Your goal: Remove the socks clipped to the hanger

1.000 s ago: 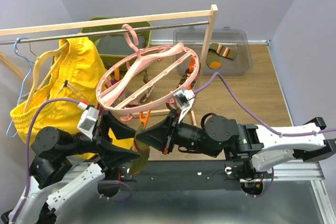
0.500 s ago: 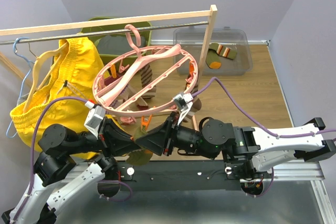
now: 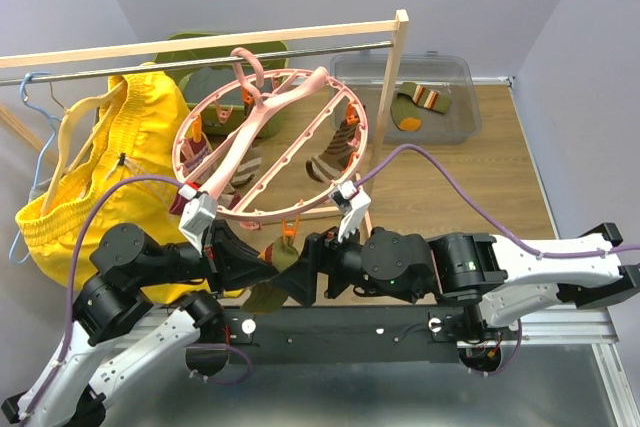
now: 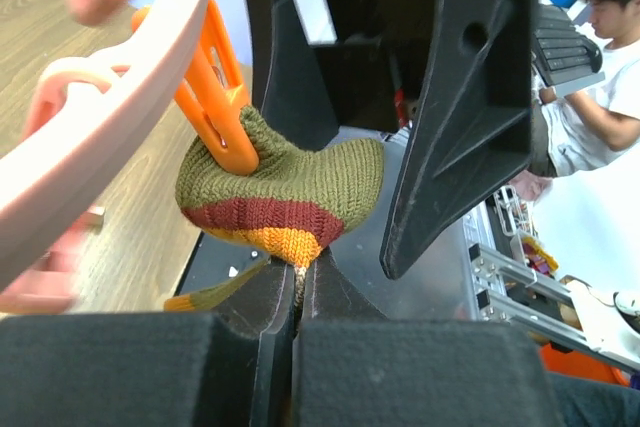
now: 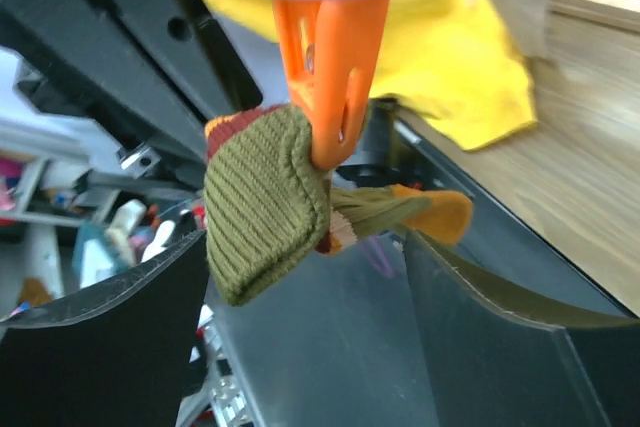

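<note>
Pinching the sock [image 4: 285, 182] by its middle with the left gripper [image 4: 295, 332], jaws now pressed shut on the fabric after standing wide a second ago. Still leaving it hung by its upper end from an orange clip [image 4: 215, 97] on the near rim of the hanger [image 3: 262, 105], close above the near edge of the table [image 3: 470, 177]. Standing released with the right gripper [image 5: 310, 347], fingers [image 5: 100, 347] spread to either side and the sock hanging in the gap between them, after being clamped a second ago. Swinging back toward the rod [image 3: 120, 68] with the hanger, now hanging steeper and further left than before instead of being dragged flat toward the right. Keeping other socks [image 3: 345, 142] clipped around the ring's far side. Holding more socks [image 3: 415, 107] in the clear bin [image 3: 455, 72] at the table's far right corner. Drooping off the rod at the left, just beside the ring, with the yellow shorts [image 3: 100, 157].
</note>
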### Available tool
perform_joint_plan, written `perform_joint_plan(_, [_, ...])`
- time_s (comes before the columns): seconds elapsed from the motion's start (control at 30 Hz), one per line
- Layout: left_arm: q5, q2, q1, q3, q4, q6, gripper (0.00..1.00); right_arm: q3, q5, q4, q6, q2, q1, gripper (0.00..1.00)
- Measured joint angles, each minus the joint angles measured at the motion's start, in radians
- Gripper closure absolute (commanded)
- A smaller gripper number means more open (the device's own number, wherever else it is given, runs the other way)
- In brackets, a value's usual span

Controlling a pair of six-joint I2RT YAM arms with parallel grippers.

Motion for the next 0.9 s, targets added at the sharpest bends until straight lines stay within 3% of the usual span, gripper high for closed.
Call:
perform_joint_plan(0.3, [-0.008, 0.025, 0.0, 0.0, -0.004, 0.011, 1.0, 0.234, 0.145, -0.209, -0.01, 0.091, 0.0, 0.12])
perform_joint_plan(0.5, [-0.023, 0.034, 0.0, 0.0, -0.005, 0.011, 1.0, 0.583, 0.274, -0.372, -0.053, 0.279, 0.0, 0.11])
perform_joint_plan(0.63, [-0.025, 0.039, 0.0, 0.0, -0.006, 0.011, 1.0, 0.737, 0.33, -0.496, -0.054, 0.391, 0.0, 0.16])
perform_joint_plan(0.9, [-0.025, 0.058, 0.0, 0.0, -0.006, 0.016, 1.0, 0.717, 0.388, -0.578, -0.041, 0.435, 0.0, 0.3])
